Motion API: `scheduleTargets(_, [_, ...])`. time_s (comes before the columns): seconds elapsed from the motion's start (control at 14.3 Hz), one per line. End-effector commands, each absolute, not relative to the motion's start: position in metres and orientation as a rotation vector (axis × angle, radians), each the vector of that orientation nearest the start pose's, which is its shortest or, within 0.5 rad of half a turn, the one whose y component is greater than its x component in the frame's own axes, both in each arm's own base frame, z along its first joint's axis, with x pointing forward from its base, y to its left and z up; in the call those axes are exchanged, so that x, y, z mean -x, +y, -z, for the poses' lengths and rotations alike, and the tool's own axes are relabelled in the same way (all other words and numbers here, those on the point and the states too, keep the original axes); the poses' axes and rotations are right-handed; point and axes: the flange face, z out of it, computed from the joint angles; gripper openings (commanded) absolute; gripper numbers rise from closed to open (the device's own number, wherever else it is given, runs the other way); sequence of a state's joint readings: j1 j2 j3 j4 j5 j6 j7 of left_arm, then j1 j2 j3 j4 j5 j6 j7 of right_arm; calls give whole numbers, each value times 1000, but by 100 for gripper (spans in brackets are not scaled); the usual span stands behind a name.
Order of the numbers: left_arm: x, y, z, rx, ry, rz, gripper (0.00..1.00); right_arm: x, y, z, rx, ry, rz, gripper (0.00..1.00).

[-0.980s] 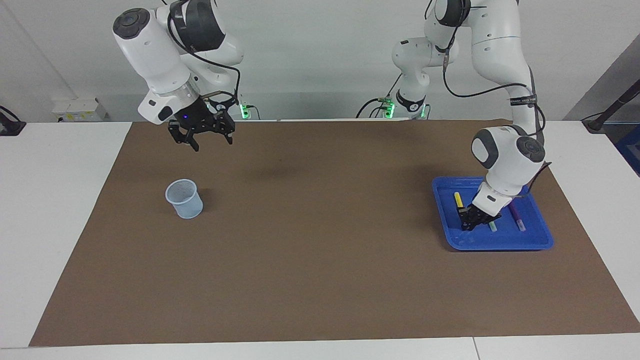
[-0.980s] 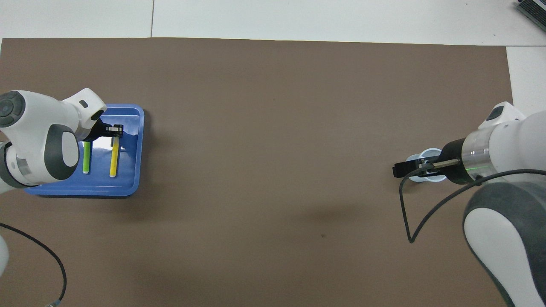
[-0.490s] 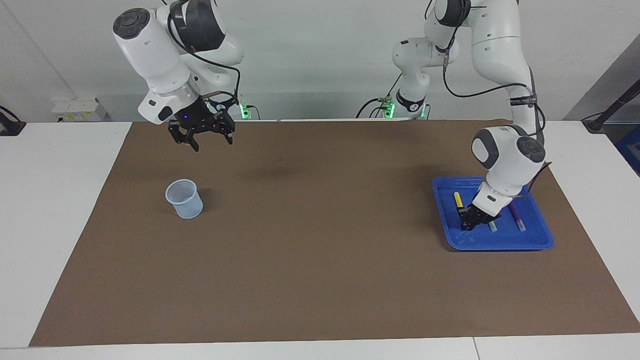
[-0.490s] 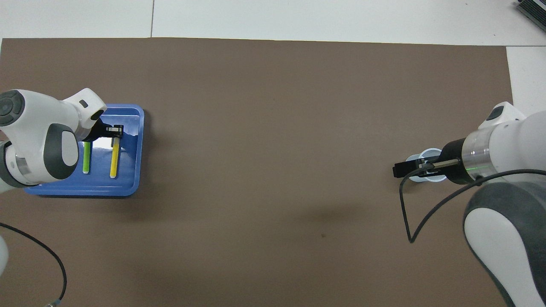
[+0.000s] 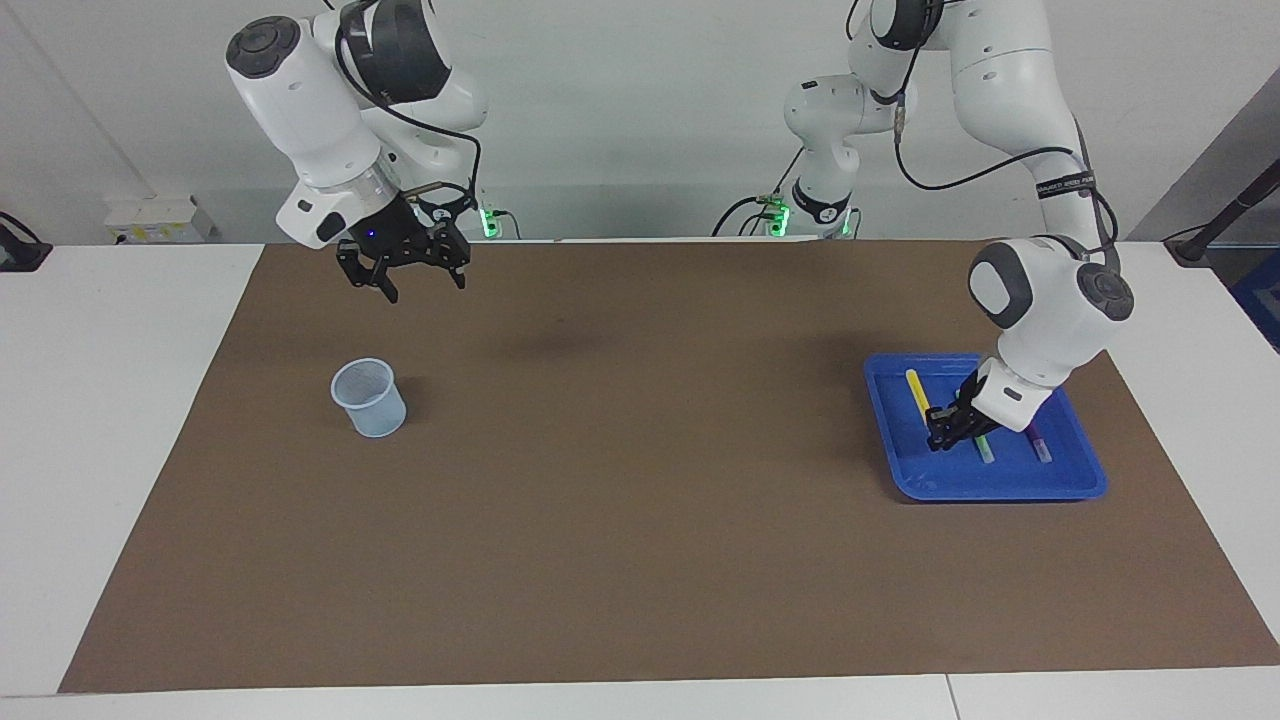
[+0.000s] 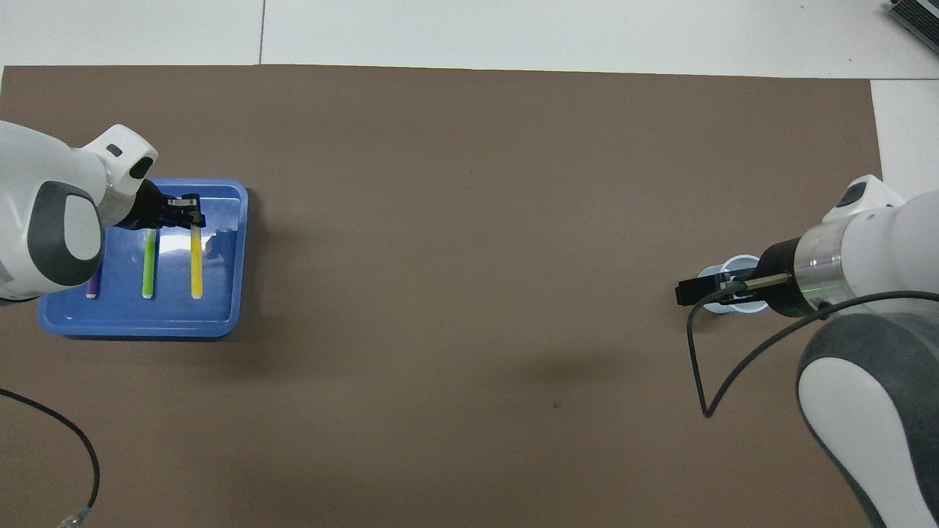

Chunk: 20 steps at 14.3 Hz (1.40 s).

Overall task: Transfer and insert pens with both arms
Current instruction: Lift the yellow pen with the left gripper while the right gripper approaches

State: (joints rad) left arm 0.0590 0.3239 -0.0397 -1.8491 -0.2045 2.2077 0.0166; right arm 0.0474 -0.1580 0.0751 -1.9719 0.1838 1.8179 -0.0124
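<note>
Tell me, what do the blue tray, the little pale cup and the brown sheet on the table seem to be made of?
Blue tray: probably glossy moulded plastic; its floor shows bright glare and its corners are rounded.
Pale cup: looks like thin translucent plastic, milky bluish, with a fine pattern visible inside; possibly mesh.
Brown sheet: matte, flat and glare-free, likely paper or card, though cloth cannot be ruled out.

A large brown paper-like mat [image 5: 640, 480] covers most of the white table [image 5: 110, 400], whose bare surface shows at both ends. A pale blue translucent plastic cup [image 5: 369, 398] stands upright on the mat below the raised right gripper, at the right arm's end of the table. A shallow rectangular blue plastic tray [image 5: 1000, 482] lies flat on the mat at the left arm's end, directly under the left gripper.
</note>
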Motion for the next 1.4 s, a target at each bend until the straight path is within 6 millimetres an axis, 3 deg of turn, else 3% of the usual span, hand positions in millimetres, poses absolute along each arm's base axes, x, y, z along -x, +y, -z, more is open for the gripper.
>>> scheduleTargets(0.0, [-635,7,-374,3360,-470,60,0,-503,80,-542,2949,-144,8,100])
scheduleTargets(0.35, [-643,3,-392,3443,-1052,55,0,-504,80,-543,2947,-142,23,100])
scheduleTargets(0.84, [-647,-8,-406,3266,-1634,51,0,-505,91,-541,2911,8,25,100])
scheduleTargets(0.98, [-645,-19,-408,3181,-1801,-39,0,-503,107,-540,2868,85,12,100])
scheduleTargets(1.12, [-639,-46,-411,3127,-1875,-146,0,-503,122,-540,2810,243,6,100])
scheduleTargets(1.33, [-630,-68,-423,3011,-2013,-296,0,-506,130,-544,2691,333,24,100])
